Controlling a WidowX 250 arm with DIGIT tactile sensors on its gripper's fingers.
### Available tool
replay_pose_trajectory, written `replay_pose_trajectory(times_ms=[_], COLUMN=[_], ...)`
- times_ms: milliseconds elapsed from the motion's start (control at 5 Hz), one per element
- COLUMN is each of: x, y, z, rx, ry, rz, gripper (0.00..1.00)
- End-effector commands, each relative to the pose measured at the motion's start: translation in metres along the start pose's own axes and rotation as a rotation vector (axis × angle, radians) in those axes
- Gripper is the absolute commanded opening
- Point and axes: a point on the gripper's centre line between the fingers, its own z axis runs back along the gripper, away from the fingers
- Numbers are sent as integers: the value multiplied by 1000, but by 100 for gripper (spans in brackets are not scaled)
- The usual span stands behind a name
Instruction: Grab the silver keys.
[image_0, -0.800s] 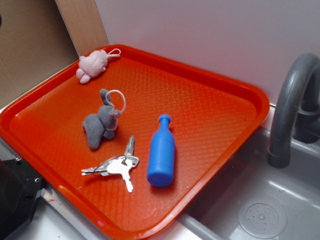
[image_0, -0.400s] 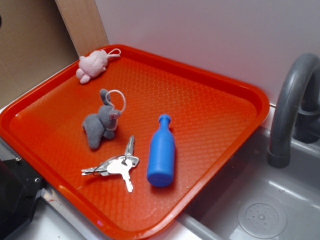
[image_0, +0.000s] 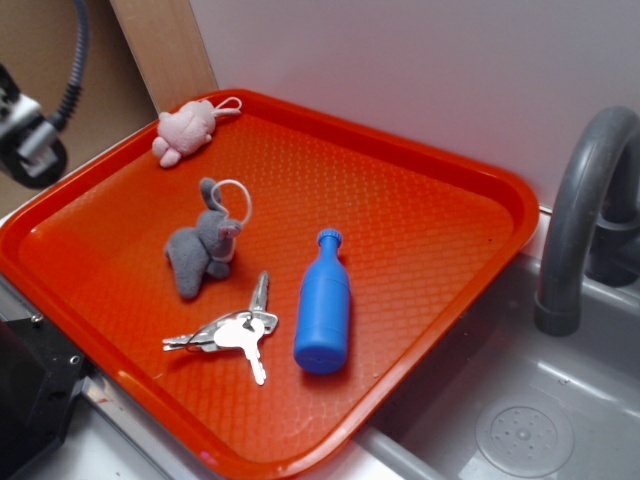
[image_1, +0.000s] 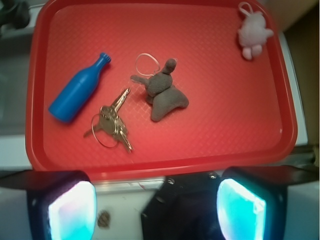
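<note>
1. at the far left of the exterior frame you have the arm (image_0: 30, 140) just poking in at the upper left edge, high above the tray's corner; only a slice of it shows there, so you can't read the fingers from that view.
2. in the wrist view the gripper (image_1: 155, 205) shows its two fingers (image_1: 72, 207) at the bottom corners of the frame, spread wide with nothing between them, so the jaws are released.
3. the red tray (image_0: 440, 200) fills the middle of both views, beside the grey sink (image_0: 520, 420), which is at the right in the exterior view and at the left in the wrist view.
4. the silver keys (image_0: 232, 332) lie flat in the lower left part of the tray, fanned on their ring, between the grey bunny (image_0: 205, 245) up-left of them and the blue bottle (image_0: 323, 305) just to their right; neither looks to touch them.
5. a pink plush toy (image_0: 185, 130) sits near the tray's upper left corner, well apart from the keys.
6. progress, as i judge it: nothing is grabbed yet. you're well apart from the keys; approach, descent and closing are all left.
</note>
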Motion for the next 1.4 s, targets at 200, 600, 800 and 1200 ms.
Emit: replay_pose_trajectory(times_ms=[200, 600, 800, 1200], x=[18, 19, 39, 37], y=[-46, -60, -41, -36], z=[-54, -103, -129, -155], rx=[-44, -38, -85, -90], ry=[-10, 82, 111, 108], rz=[-246, -281, -278, -302], gripper=[100, 100, 100, 0])
